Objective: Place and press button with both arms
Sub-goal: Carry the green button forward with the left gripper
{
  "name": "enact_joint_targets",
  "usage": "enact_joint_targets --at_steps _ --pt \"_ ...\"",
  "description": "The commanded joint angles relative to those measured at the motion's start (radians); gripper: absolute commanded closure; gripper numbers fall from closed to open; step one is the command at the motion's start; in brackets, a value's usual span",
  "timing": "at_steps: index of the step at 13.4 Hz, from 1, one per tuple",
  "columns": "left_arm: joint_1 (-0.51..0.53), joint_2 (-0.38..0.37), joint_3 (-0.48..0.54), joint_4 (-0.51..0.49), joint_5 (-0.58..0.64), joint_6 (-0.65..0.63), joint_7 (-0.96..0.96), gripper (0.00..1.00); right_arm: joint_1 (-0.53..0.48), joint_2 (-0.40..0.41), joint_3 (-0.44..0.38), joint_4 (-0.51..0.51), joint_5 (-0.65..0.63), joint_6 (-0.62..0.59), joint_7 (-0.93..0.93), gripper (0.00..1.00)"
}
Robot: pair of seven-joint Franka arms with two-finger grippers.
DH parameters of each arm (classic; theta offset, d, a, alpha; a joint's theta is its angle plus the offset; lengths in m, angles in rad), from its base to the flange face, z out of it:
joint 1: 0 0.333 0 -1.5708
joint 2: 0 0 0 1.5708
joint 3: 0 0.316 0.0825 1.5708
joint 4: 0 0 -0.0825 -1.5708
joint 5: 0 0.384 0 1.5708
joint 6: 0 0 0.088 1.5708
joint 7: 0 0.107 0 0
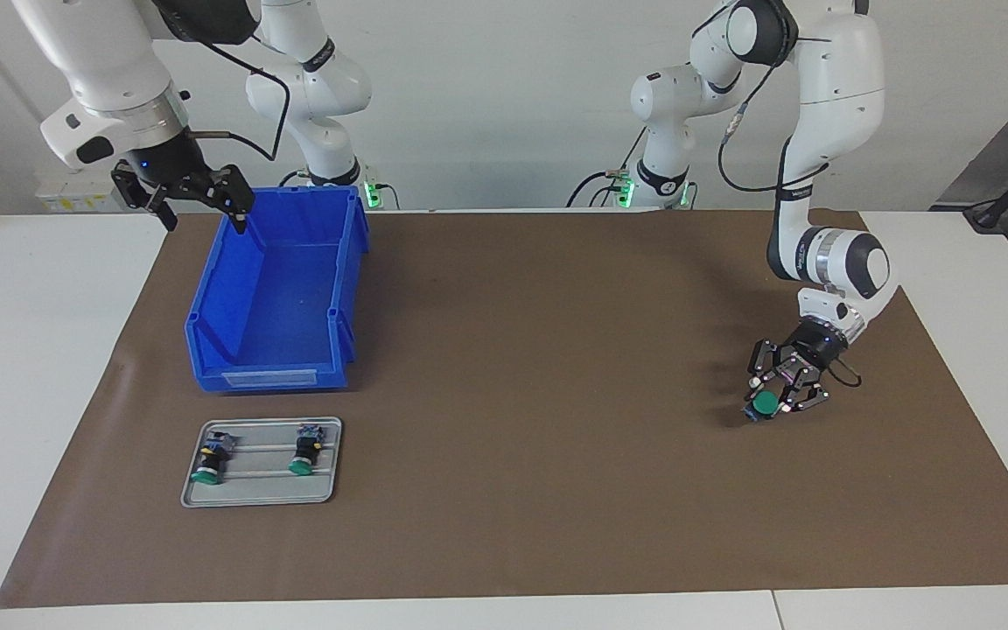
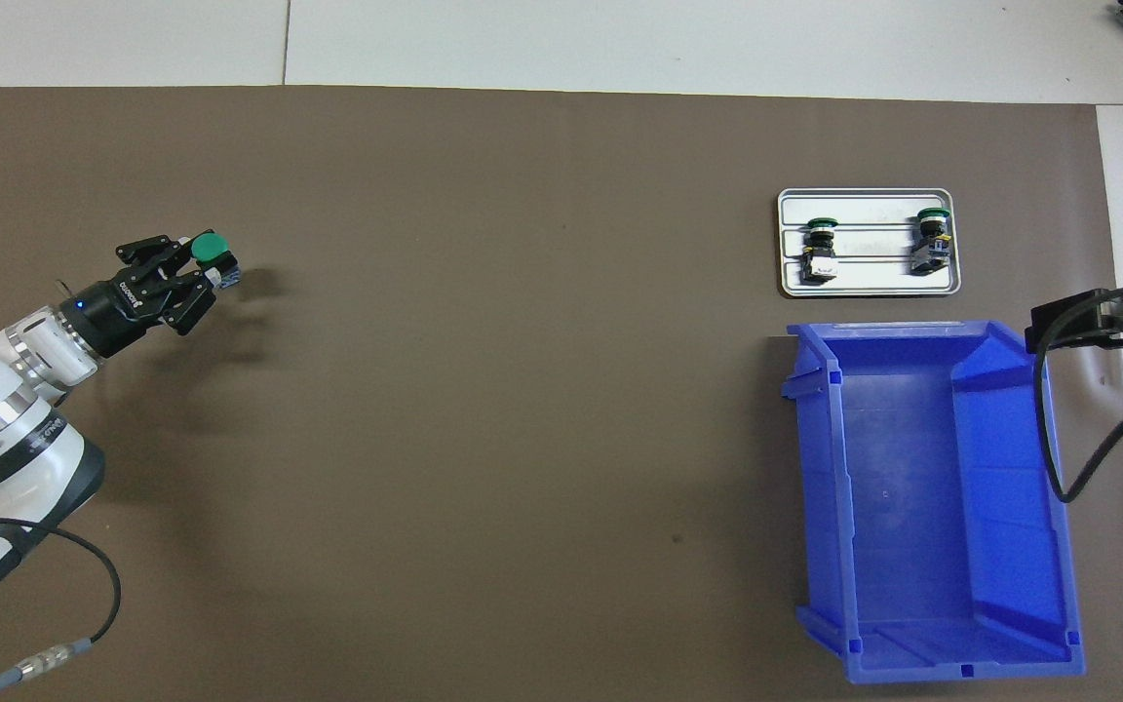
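Observation:
My left gripper (image 1: 775,398) is low over the brown mat at the left arm's end of the table. It is shut on a button (image 1: 765,403) with a round green cap; the button's grey-blue block end points down at the mat. The same gripper (image 2: 193,273) and button (image 2: 209,249) show in the overhead view. The button is held clear of the mat. My right gripper (image 1: 202,213) is open and empty, raised over the tray-side end of the blue bin (image 1: 233,262). In the overhead view the right gripper (image 2: 1098,317) shows only partly at the edge.
A small grey tray (image 1: 329,490) lies on the mat, farther from the robots than the blue bin (image 2: 815,507). It holds two more green-capped buttons (image 1: 208,455) (image 1: 304,451) lying on their sides. The tray (image 2: 869,288) also shows from overhead. The bin holds nothing.

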Motion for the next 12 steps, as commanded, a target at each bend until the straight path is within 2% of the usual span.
enact_joint_targets --at_steps 1,5,8,10,12 --pt "0.016 -0.005 -0.007 -0.024 -0.022 -0.048 0.045 1.00 -0.006 -0.013 0.002 -0.005 0.029 -0.014 -0.021 0.00" --pt "-0.071 -0.015 -0.020 -0.070 -0.102 -0.068 0.059 1.00 -0.006 -0.013 0.002 -0.005 0.029 -0.014 -0.023 0.00" --pt "-0.219 -0.023 -0.018 -0.112 -0.300 -0.058 0.109 1.00 -0.006 -0.013 0.002 -0.005 0.029 -0.014 -0.023 0.00" --pt "-0.280 -0.023 -0.020 -0.115 -0.343 -0.045 0.109 1.00 -0.006 -0.013 0.002 -0.005 0.029 -0.014 -0.023 0.00" --pt "-0.354 -0.023 -0.020 -0.122 -0.442 -0.022 0.111 1.00 -0.006 -0.013 0.002 -0.005 0.029 -0.014 -0.023 0.00"
